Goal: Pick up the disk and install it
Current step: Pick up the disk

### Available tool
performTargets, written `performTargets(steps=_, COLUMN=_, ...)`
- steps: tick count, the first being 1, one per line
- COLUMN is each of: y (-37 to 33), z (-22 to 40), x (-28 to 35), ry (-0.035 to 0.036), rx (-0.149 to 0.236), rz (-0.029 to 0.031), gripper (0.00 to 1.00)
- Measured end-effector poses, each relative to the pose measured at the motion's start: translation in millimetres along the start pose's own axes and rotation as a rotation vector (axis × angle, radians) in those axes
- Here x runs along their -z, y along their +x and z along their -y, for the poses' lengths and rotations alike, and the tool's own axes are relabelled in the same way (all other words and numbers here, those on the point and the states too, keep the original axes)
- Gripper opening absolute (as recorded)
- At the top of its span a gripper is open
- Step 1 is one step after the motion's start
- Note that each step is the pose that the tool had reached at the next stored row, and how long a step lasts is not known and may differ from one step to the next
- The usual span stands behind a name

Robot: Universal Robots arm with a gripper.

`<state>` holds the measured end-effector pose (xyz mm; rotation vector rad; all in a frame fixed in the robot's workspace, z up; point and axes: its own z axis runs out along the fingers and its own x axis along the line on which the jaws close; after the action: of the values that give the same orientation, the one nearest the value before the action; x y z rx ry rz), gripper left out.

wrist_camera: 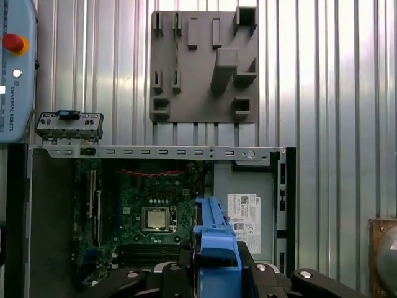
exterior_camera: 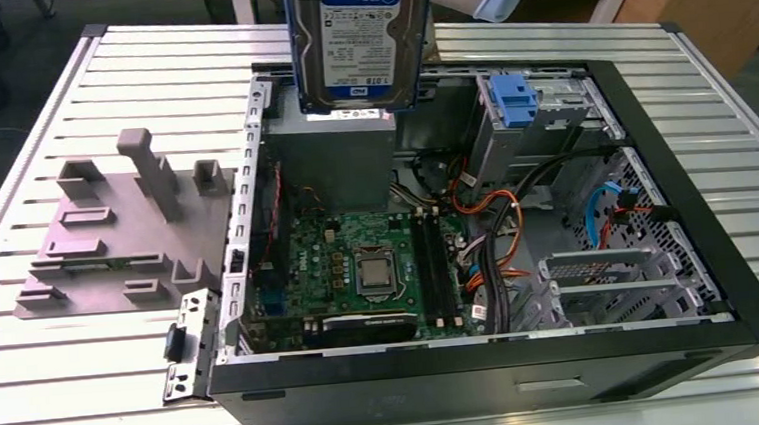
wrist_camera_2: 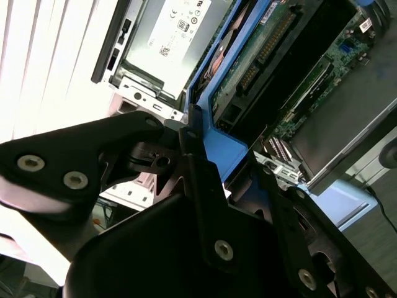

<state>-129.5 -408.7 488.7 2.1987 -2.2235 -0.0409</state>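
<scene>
The disk point(exterior_camera: 357, 44) is a silver hard drive with a white-and-blue label and a blue frame. It hangs upright at the top of the exterior view, above the back of the open computer case point(exterior_camera: 498, 377) and just over the grey metal box point(exterior_camera: 335, 155). In both wrist views my gripper point(wrist_camera_2: 186, 149) point(wrist_camera: 216, 273) is shut on the disk's blue frame point(wrist_camera_2: 231, 154) point(wrist_camera: 216, 239), and its black fingers point(wrist_camera_2: 111, 146) press against the frame's edge. Below the disk lie the motherboard point(wrist_camera: 149, 205) and the grey box's white sticker point(wrist_camera: 245, 214).
A drive cage with a small blue ridged latch point(exterior_camera: 512, 98) sits at the case's back right, beside orange and blue cables point(exterior_camera: 606, 202). A grey fixture plate point(exterior_camera: 113, 231) with posts lies to the exterior view's left. A small metal bracket point(exterior_camera: 182, 352) lies by the case.
</scene>
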Motion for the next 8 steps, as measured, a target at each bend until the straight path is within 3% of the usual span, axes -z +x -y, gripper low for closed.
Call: performTargets(steps=8, y=15.5, z=0.8, x=0.1, ry=0.0001, rx=0.0, rz=0.0002, gripper=0.36)
